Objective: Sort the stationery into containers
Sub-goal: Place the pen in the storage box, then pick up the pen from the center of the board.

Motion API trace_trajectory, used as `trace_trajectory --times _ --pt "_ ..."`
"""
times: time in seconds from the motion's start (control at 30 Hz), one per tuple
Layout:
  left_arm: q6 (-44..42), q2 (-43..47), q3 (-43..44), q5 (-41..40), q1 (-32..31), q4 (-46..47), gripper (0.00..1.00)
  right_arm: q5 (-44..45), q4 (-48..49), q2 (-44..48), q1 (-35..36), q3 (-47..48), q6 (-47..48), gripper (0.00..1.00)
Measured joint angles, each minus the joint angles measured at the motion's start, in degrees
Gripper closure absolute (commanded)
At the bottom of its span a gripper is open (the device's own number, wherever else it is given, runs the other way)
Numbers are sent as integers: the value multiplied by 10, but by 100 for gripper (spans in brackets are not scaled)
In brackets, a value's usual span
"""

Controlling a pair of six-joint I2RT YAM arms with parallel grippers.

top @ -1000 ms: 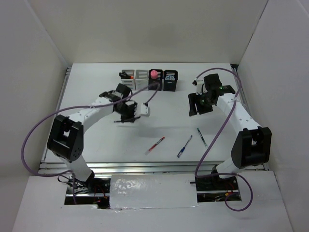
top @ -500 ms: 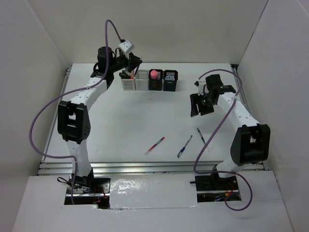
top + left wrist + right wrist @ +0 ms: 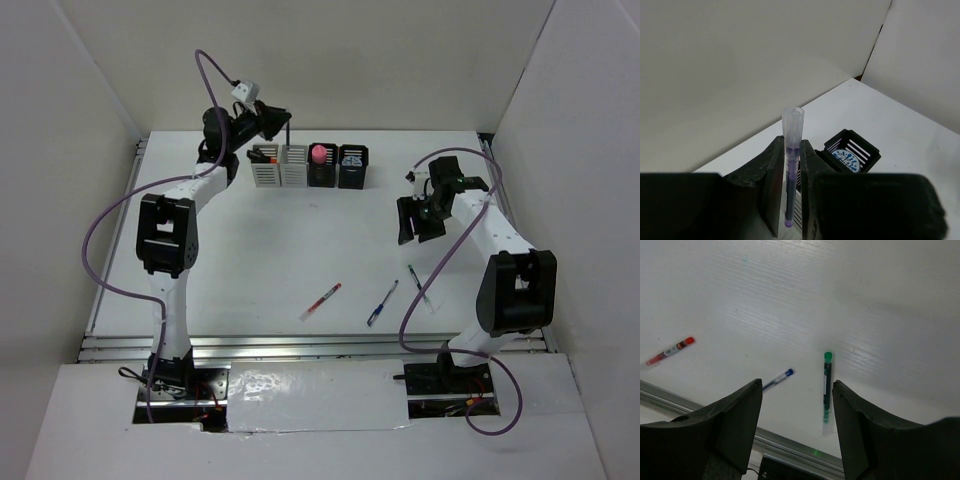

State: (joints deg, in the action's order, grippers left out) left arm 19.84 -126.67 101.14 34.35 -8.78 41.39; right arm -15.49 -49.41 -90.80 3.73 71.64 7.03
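Left gripper (image 3: 281,118) is raised high over the far side of the white table (image 3: 220,270), clenched on a thin plastic pen with a clear cap and dark violet barrel (image 3: 791,160). The pen stands upright between the two black fingers (image 3: 773,185), its cap end poking out past them.

Directly under this gripper is a row of four small square slotted pen holders (image 3: 308,170), two light grey and two black. The pen's lower end hangs at the mouth of the second grey holder (image 3: 293,168) (whether it is already inside, cannot tell). An orange-red cap (image 3: 270,158) shows in the first grey holder. A pink rounded cap (image 3: 319,153) sits in the first black holder, to the gripper's right. The end black holder (image 3: 852,150) holds something blue and white.

Right gripper (image 3: 797,385) hovers above bare table, released, jaws spread wide, nothing in them. Below its open gap a thin green-capped pen (image 3: 826,385) lies flat, close to one finger. A blue-tipped pen (image 3: 777,380) lies just beside the other finger. A red-ended pen (image 3: 669,351) lies well beyond that one. All three pens lie apart from each other.
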Motion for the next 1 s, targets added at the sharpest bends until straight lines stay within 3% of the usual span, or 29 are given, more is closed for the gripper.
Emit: trace_trajectory --times 0.17,0.27,0.57,0.77,1.0 --pt "-2 0 -1 0 -1 12 46 0 -2 0 -2 0 3 33" --pt "-3 0 -11 -1 -1 15 35 0 -9 0 -3 0 8 33" --pt "-39 36 -85 2 2 -21 37 2 -25 21 5 -7 25 34" --pt "-136 205 -186 15 7 -123 39 66 -32 39 42 -40 47 45" --pt "-263 420 -274 16 13 -280 34 122 -58 0 47 -78 70 47"
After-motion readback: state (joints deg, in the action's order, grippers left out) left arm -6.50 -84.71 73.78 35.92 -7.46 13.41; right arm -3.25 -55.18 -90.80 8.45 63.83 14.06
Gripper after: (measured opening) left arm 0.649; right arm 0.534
